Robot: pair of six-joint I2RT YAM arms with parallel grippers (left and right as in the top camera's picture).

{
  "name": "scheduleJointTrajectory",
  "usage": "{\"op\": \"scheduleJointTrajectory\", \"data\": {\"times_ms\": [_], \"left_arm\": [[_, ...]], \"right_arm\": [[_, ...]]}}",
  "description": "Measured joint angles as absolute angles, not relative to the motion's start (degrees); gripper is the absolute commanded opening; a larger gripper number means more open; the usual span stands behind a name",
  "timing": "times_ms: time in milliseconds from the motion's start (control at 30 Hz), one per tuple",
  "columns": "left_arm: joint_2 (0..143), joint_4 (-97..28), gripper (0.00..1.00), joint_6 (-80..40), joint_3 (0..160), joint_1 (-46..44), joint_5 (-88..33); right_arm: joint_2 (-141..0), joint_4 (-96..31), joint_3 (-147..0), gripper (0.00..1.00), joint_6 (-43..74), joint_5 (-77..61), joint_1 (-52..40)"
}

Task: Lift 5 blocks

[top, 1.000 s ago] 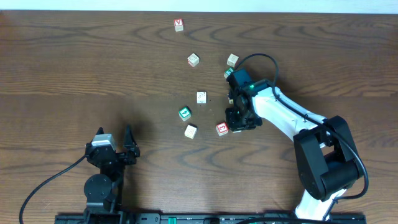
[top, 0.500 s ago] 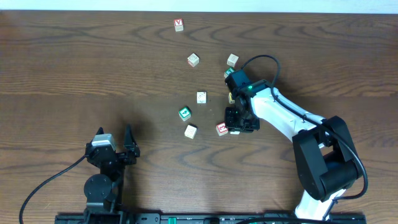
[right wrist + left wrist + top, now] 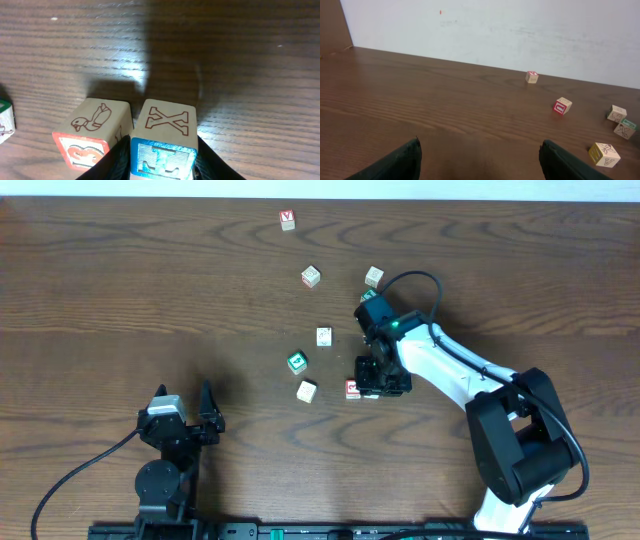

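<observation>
Overhead, you see the right gripper point(image 3: 370, 387) down at the desk point(image 3: 120, 280), right of centre, with the red 3 block point(image 3: 352, 389) touching its left side.

Right wrist view gives you the detail. The blue block point(image 3: 164, 142), with a brown X on its top face and a white letter on its blue side, stands on the desk between the jaws. The fingers point(image 3: 117, 155) lie close along both of its sides. You cannot tell from these pictures whether they press on it or merely flank it. The red 3 block, a duck outline on its top, stands just beside the blue block at picture left, their edges all but touching.

Overhead again, the green block point(image 3: 297, 362) sits near the middle of the desk. The cream block point(image 3: 306, 391) lies near it on the robot's side. Both are apart from the right gripper.

The left gripper point(image 3: 480, 145) is at the near left of the desk, well apart from every block. Its jaws stand wide open with nothing between them.

Left wrist view shows you the yellow block point(image 3: 604, 154) nearest, low on the right, and the V block point(image 3: 532, 76) far off toward the back edge.
</observation>
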State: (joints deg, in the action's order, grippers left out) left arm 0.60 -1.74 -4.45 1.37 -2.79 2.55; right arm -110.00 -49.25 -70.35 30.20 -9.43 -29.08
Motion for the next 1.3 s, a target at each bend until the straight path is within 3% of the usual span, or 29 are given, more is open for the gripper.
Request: {"op": "scheduleJointTrajectory", "data": {"times_ms": [467,800,1300], "left_arm": [[0.6,-1.7,0.76,-4.4,1.4,-2.8,2.5],[0.6,-1.7,0.76,-4.4,1.4,-2.8,2.5],[0.6,-1.7,0.76,-4.4,1.4,-2.8,2.5]], "right_arm": [[-110.0,-50.1,-70.3,0.41,25.6,-7.9,-30.9],[-110.0,-49.7,-70.3,0.5,23.9,-6.7,-30.8],[-110.0,-41.9,-70.3,0.58,23.4,-6.3,-29.7]]}}
